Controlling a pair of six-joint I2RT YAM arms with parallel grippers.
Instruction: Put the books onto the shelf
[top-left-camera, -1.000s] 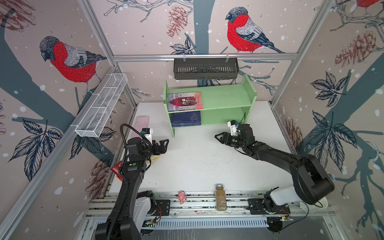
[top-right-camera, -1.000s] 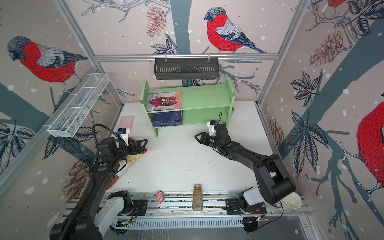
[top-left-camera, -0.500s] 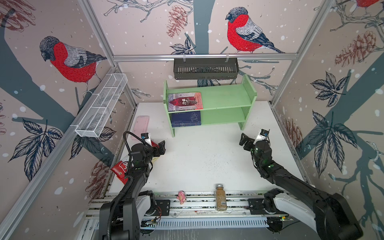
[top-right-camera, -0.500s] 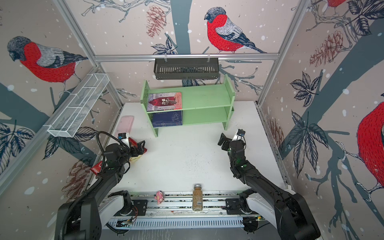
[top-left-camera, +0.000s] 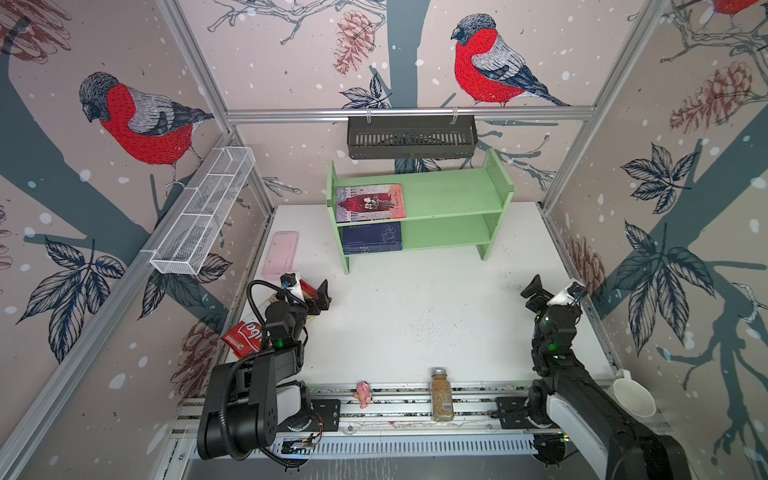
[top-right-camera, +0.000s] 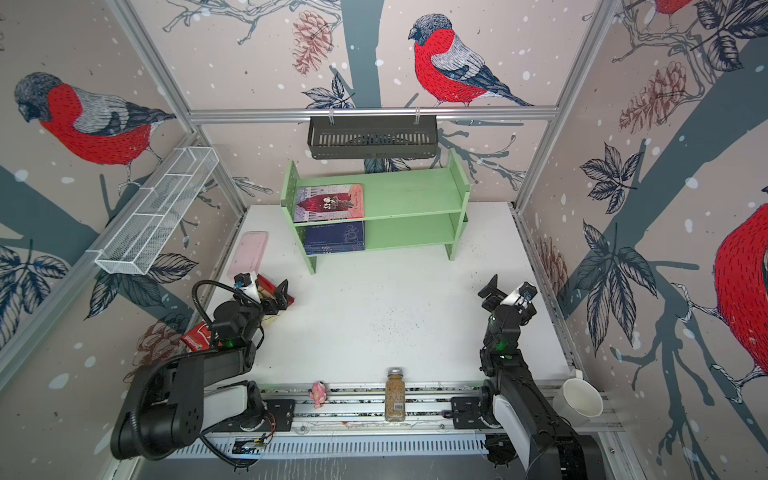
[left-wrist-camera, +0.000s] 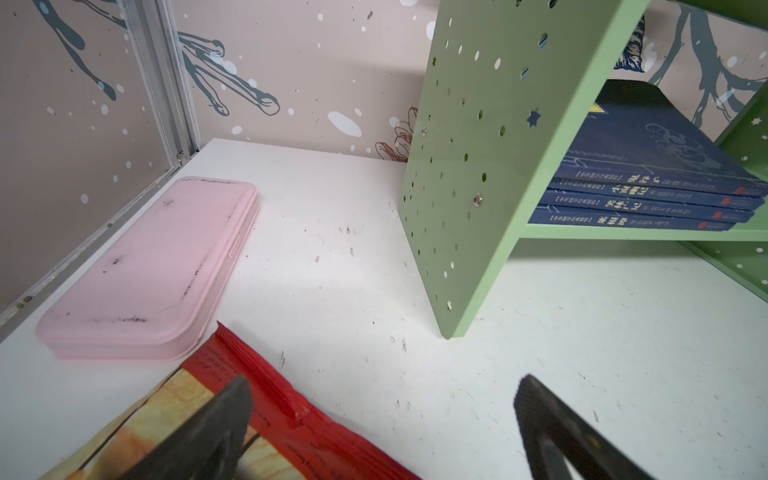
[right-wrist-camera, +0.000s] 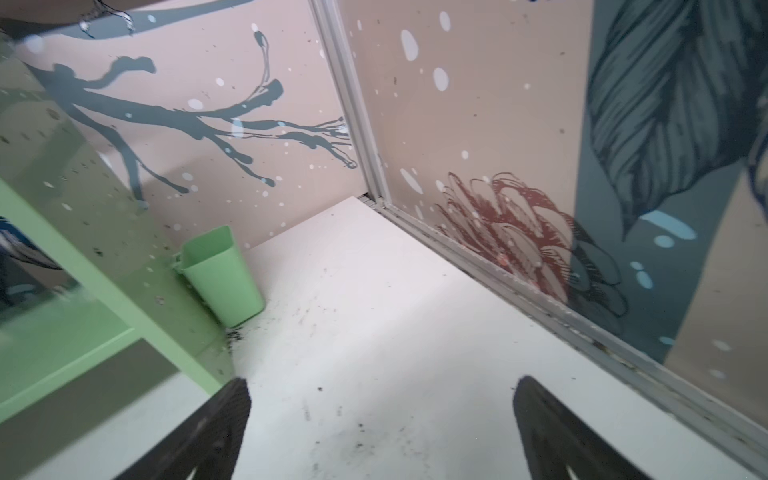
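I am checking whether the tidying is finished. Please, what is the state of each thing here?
Pink-red illustrated paperback book: flat on upper tier.
Four dark navy paperback books: stacked flat on lower tier.
Light green wooden shelf: standing upright.
Left end effector: open, empty.
Right end effector: open, empty.
Glass spice jar: lying on its side, capped.

Lab test cell; aluminium frame (top-left-camera: 407, 113), bird-printed panels (top-left-camera: 291, 62) (all round), arms (top-left-camera: 249, 386) mounted on a rail (top-left-camera: 399, 405).

Back wall: black slotted basket (top-left-camera: 411, 137) hung high | left wall: white wire mesh basket (top-left-camera: 203, 220) mounted | surface (top-left-camera: 415, 316), left edge: pink slab (top-left-camera: 281, 254) laid flat | front rail (top-left-camera: 399, 403): pink figurine (top-left-camera: 363, 394) and spice jar (top-left-camera: 441, 395) lying down | right end: white cup (top-left-camera: 633, 401)
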